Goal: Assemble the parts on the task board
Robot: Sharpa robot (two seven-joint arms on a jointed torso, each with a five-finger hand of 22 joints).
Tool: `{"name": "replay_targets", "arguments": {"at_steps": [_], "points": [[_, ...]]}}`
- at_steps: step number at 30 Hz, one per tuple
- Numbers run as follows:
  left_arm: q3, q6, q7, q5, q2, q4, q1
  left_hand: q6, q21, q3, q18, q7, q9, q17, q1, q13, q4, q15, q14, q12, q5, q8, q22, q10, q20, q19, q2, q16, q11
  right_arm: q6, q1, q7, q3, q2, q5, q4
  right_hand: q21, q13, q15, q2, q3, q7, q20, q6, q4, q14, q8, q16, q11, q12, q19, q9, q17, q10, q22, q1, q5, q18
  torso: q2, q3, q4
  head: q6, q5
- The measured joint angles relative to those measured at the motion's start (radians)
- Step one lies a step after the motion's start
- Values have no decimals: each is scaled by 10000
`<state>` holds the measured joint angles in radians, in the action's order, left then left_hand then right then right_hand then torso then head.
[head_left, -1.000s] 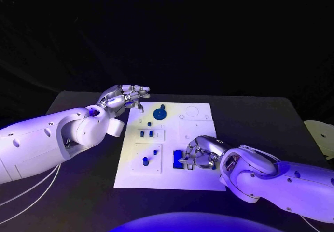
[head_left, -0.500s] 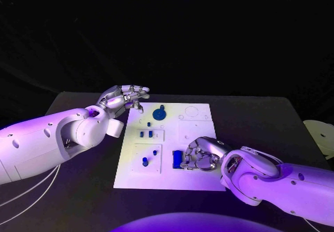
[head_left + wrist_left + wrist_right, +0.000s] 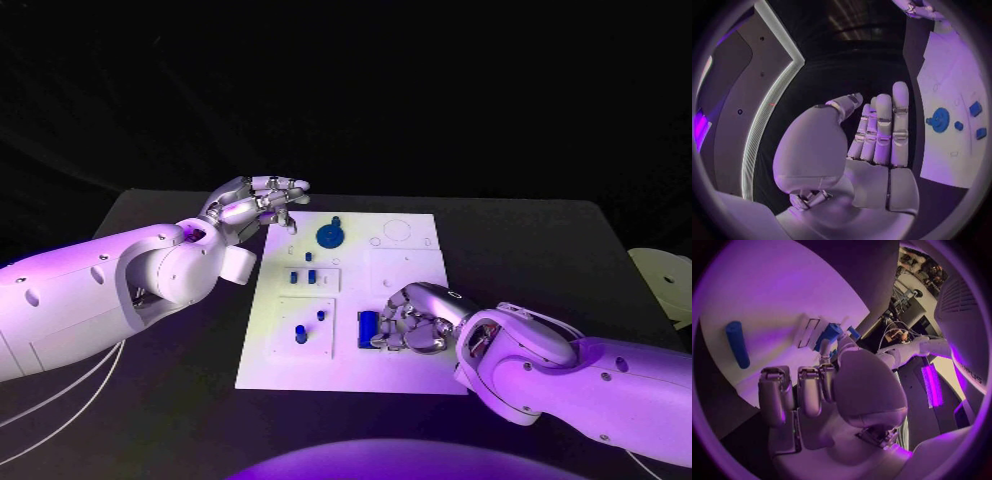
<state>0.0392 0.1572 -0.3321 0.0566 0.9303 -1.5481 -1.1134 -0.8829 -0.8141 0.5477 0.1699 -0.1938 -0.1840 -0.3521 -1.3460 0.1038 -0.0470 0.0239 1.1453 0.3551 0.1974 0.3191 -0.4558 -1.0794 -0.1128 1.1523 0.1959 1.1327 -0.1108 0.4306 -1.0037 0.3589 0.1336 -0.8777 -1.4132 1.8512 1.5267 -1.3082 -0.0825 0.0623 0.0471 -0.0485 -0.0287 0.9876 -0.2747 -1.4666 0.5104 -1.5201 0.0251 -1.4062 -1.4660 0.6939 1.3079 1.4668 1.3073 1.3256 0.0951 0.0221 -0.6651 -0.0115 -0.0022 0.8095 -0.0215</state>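
Two silver hands work around the white task board (image 3: pixel 411 375), which lies in the middle of the black table (image 3: pixel 548 240). Farthest left, the left hand (image 3: pixel 260 203) hovers just off the board's far left corner, angled down, fingers straight and close together in the left wrist view, holding nothing. Next comes the board's left side, with a small blue peg (image 3: pixel 302 333) standing in a near square recess and two short blue parts (image 3: pixel 303 277) in the recess beyond it. Further along, a round blue gear (image 3: pixel 332 236) sits near the far edge. A blue block (image 3: pixel 368 329) lies near the middle, appearing just beside the right hand (image 3: pixel 415 320), whose fingers curl above the board; whether they grip anything cannot be told.
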Motion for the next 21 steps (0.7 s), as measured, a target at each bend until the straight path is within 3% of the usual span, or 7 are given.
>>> {"name": "replay_targets", "arguments": {"at_steps": [11,21], "points": [[-1,-6,6,0,-5,0,1,0,0,0,0,0,0,-1,0,0,0,0,0,0,0,0,-1,0,0,0,0,0,0,-26,1,58,0,138,-95,-252,0,-28,0,-43,118,65,-1,66,4,0,0,0,-1,-64,0,-31,-1,-1,8,278,-127,-1,2,-9,8,-1,12],[-2,-11,14,0,4,-2,2,0,0,0,0,1,0,-1,0,0,0,0,0,0,0,0,-1,0,0,0,0,0,0,29,1,103,1,-65,-284,-114,0,-17,1,-54,147,65,-1,66,-4,0,0,0,-2,-88,0,-39,-2,-2,6,289,-127,-1,5,-7,0,9,5]]}}
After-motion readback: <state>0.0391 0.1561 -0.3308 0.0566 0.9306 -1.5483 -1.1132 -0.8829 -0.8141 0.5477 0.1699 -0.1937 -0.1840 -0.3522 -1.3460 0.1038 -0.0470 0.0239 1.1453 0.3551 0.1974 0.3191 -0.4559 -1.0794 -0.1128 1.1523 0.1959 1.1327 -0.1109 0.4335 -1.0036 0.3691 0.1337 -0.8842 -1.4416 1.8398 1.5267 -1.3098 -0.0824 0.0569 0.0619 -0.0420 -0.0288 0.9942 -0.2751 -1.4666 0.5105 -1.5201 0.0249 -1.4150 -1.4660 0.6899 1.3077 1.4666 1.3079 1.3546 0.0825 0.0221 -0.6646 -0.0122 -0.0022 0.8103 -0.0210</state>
